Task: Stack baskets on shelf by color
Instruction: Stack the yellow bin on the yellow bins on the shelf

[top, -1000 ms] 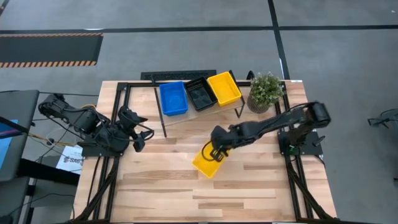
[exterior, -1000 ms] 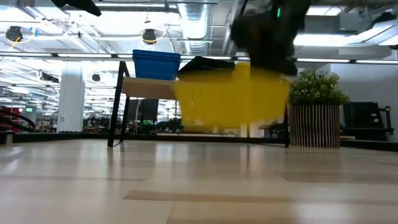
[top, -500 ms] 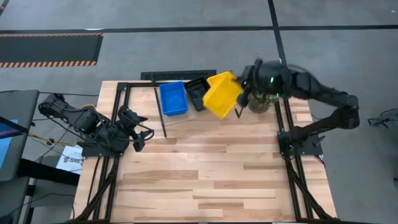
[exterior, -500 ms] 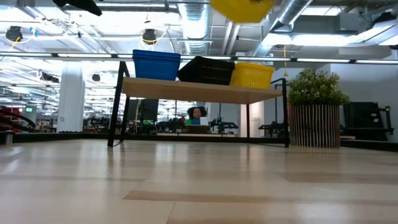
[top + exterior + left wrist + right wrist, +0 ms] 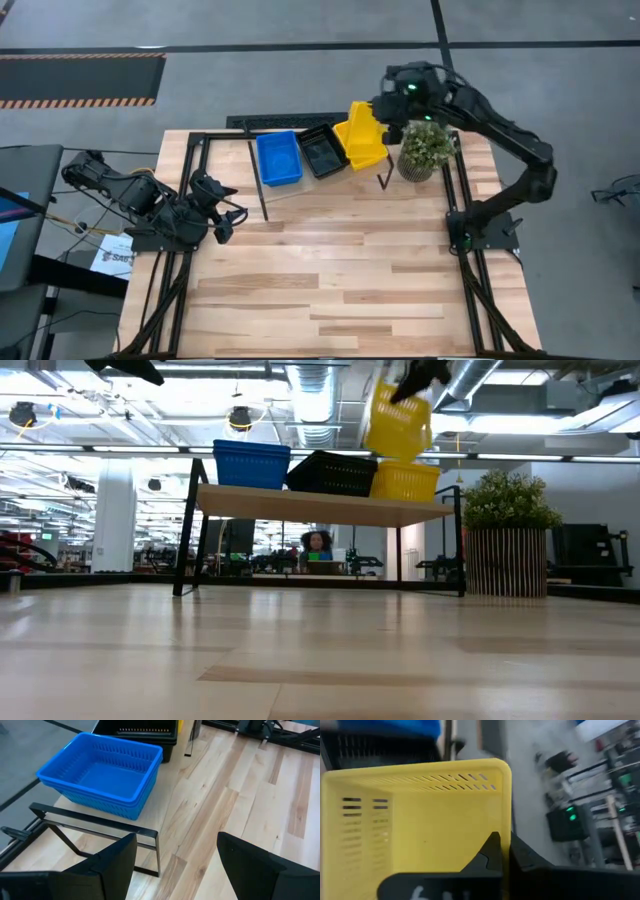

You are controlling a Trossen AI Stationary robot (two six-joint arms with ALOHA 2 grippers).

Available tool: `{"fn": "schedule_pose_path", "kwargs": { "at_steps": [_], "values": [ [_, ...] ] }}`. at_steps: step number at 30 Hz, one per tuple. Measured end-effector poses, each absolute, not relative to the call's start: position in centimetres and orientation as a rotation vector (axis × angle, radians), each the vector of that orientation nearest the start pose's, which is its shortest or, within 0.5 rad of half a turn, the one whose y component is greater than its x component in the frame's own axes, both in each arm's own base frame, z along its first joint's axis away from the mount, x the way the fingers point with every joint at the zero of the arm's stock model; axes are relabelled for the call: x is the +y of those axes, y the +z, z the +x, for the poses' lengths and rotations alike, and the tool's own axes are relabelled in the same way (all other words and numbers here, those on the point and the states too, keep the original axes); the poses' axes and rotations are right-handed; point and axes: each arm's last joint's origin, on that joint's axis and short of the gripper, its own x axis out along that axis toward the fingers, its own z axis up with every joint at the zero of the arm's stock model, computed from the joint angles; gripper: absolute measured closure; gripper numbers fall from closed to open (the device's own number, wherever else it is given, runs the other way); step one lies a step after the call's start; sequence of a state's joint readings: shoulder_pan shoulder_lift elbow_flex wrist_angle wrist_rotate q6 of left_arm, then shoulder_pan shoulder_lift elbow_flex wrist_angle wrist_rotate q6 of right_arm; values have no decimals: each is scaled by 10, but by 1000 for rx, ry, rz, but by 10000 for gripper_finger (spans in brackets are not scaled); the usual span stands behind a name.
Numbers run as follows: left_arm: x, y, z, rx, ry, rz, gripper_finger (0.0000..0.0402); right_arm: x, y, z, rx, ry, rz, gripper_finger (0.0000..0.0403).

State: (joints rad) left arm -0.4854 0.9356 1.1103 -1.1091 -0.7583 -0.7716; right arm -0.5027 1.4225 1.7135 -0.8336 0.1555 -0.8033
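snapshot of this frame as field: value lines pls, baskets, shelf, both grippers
shelf: wooden board on black legs, at the table's far edge
on shelf: blue baskets, black basket, yellow basket
right gripper: shut on tilted yellow basket in the air, above the shelf's yellow one
left gripper: open, empty, at table's left side
plant: beside shelf

Shelf (image 5: 300,185) at far edge of desk (image 5: 330,290). On it, left to right: one basket (image 5: 278,158), a 2nd (image 5: 323,151), a 3rd (image 5: 405,482). Tilted basket (image 5: 361,133) hangs just above the 3rd. Plant (image 5: 426,148) right of shelf.
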Motion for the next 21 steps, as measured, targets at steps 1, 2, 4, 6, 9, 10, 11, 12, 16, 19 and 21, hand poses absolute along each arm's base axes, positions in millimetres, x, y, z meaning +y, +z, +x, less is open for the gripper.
{"fn": "schedule_pose_path", "kwargs": {
  "at_steps": [1,2,4,6,9,10,11,12,16,19,21],
  "values": [
    [-51,346,139,603,516,-184,136,-144,438,248,801,-373,-662,394],
    [-51,346,139,602,516,-184,136,-149,434,251,832,-363,-662,391],
    [-51,346,139,602,516,-184,136,-156,430,257,879,-344,-665,384],
    [-51,346,139,602,516,-183,136,-163,427,259,920,-330,-675,382],
    [-51,346,139,601,517,-183,136,-171,425,265,959,-308,-689,388],
    [-51,346,139,600,520,-181,136,-172,426,266,967,-303,-690,391],
    [-51,346,139,599,521,-181,136,-173,427,268,966,-303,-692,393],
    [-51,346,139,599,521,-181,136,-174,429,269,962,-305,-694,394],
    [-51,346,139,599,521,-180,136,-176,430,272,1002,-276,-685,382],
    [-51,346,139,598,522,-180,136,-176,428,273,1022,-264,-682,358],
    [-51,346,139,598,521,-180,136,-175,431,273,1008,-271,-689,343]
  ]
}}
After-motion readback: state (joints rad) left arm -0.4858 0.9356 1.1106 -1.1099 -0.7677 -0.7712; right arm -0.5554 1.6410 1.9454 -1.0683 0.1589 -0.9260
